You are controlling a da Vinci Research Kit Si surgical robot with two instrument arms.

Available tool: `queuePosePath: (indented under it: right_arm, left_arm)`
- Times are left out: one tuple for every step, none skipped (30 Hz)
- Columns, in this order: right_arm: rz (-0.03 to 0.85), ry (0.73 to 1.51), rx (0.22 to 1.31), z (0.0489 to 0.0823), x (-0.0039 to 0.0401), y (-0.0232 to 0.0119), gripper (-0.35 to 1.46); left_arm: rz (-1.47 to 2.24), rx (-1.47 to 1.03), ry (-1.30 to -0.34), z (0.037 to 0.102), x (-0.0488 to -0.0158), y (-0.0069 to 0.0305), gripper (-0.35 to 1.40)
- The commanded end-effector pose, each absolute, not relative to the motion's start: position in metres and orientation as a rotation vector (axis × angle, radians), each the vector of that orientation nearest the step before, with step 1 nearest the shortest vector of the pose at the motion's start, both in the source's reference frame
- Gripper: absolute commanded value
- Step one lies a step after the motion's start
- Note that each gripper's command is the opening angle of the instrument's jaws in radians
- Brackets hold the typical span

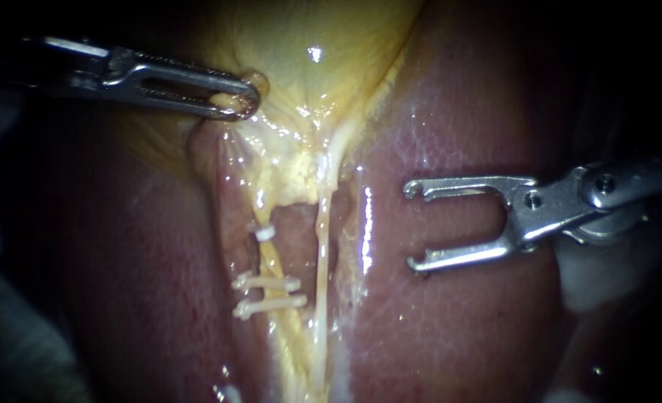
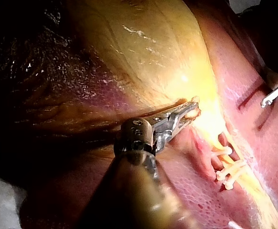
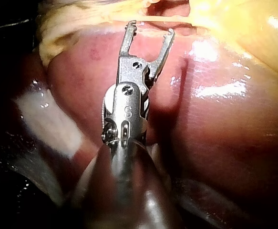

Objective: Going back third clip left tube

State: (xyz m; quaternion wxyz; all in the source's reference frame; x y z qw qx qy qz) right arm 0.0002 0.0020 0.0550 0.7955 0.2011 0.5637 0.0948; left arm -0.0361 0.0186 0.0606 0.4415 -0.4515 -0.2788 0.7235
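Three clips (image 1: 266,283) sat on the left tube (image 1: 272,258); right instrument (image 1: 413,226) hung beside it, jaws spread, empty. Seemingly the backing-off step, needing a straight pull clear; left instrument (image 1: 242,101) gripped gallbladder (image 1: 308,37) above it

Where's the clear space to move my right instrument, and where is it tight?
Bare liver lies below the right instrument, and a strip between its open jaws and the right tube. Crowded: three clips on the left tube; left instrument grips the gallbladder.
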Motion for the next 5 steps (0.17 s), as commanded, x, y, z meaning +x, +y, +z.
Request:
queuePosePath:
  right_arm:
    - [0.204, 1.211, 0.432, 0.0549, 0.0002, 0.002, 0.5]
    - [0.204, 1.211, 0.432, 0.0549, 0.0002, 0.002, 0.5]
    - [0.204, 1.211, 0.432, 0.0549, 0.0003, 0.0019, 0.5]
    - [0.204, 1.211, 0.432, 0.0549, 0.0003, 0.0019, 0.5]
    - [0.206, 1.21, 0.429, 0.0549, 0.0004, 0.0019, 0.5]
  left_arm:
    - [1.796, -1.12, -0.692, 0.0605, -0.036, 0.0187, -0.35]
    - [1.796, -1.12, -0.693, 0.0605, -0.036, 0.0187, -0.35]
    - [1.796, -1.12, -0.694, 0.0605, -0.036, 0.0187, -0.35]
    - [1.796, -1.12, -0.694, 0.0604, -0.0359, 0.0188, -0.35]
    - [1.796, -1.119, -0.695, 0.0603, -0.0359, 0.0188, -0.35]
